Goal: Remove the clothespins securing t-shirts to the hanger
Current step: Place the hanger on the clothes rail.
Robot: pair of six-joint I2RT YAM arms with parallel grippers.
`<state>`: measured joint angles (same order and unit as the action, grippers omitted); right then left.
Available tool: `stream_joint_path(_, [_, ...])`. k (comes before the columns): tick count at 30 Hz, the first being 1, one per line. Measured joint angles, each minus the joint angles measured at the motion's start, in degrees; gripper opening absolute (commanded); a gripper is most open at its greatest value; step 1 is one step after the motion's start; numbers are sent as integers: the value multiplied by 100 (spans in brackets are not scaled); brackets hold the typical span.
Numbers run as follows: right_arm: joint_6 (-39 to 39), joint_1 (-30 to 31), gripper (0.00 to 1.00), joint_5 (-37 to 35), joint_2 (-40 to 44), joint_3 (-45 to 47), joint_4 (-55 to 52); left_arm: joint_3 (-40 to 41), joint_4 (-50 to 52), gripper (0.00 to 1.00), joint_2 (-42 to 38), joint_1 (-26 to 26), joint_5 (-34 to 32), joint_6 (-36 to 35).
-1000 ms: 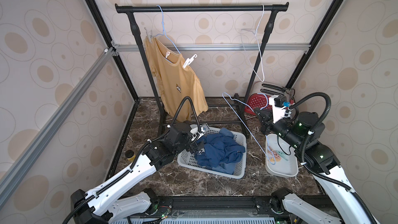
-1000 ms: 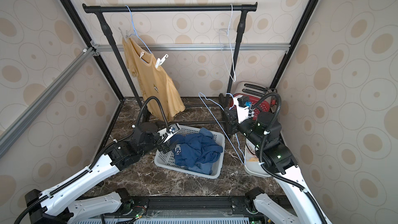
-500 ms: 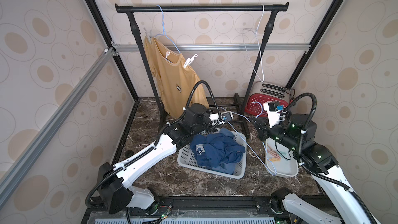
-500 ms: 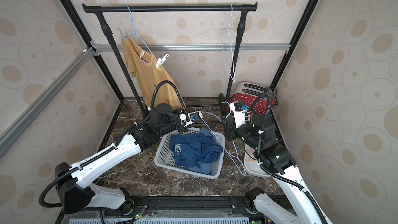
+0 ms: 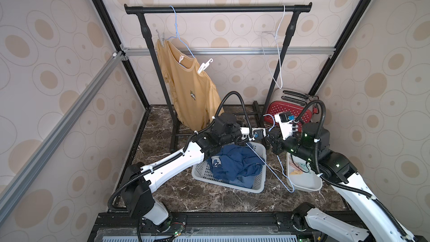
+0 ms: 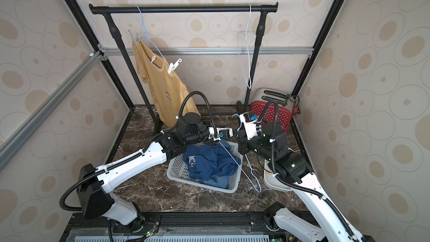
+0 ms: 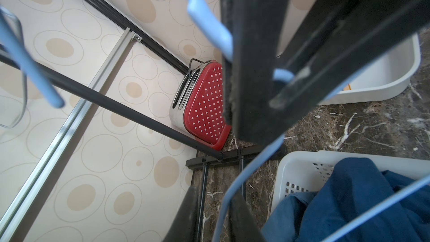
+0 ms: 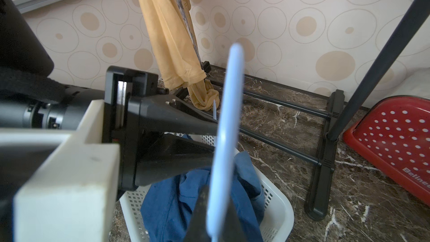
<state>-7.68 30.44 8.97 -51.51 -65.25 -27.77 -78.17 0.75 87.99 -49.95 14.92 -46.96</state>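
Observation:
A mustard t-shirt (image 5: 190,89) hangs from a blue hanger on the rack. A white hook-tipped clothespin (image 5: 204,66) and a pale one (image 5: 181,58) sit at its collar, a grey one (image 5: 160,37) at its shoulder. Blue t-shirts (image 5: 235,166) lie crumpled in the basket (image 5: 232,186). Over the basket's far corner, my right gripper (image 8: 214,224) is shut on a bare light-blue hanger (image 5: 270,168). My left gripper (image 7: 214,192) faces it with the jaws narrowed around the same wire (image 7: 256,157). One finger touches the wire and a slim gap shows beside the other.
A white tray (image 5: 307,186) holding loose clothespins (image 5: 300,168) lies right of the basket, under my right arm. A red dotted toaster (image 5: 288,112) stands in the back right corner. An empty white hanger (image 5: 277,50) hangs on the black rack (image 5: 216,9).
My left arm swung from the basket's left corner across to the right gripper, and its jaws closed down around the hanger wire. The right gripper shifted slightly left with the hanger.

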Motion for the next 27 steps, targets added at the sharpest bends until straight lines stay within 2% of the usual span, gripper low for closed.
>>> stream_joint_path(8, [17,74,0,-144,-26,-26,37,0,63,3,39,-44,48,-133])
stream_joint_path(11, [46,81,1,-170,-39,-31,26,0,72,1,50,-59,42,-157])
stream_joint_path(15, [188,111,43,-168,-103,-157,-133,0,39,1,50,-59,-9,-179])
stream_joint_path(19, [380,101,66,-319,-138,-433,-560,-2,26,0,26,13,-50,-205])
stream_joint_path(23, [538,127,73,-404,-72,-748,-1115,-4,-2,0,-13,168,-33,-197])
stream_joint_path(27, [566,140,74,-472,140,-1032,-1849,-4,2,0,-15,361,-24,-197])
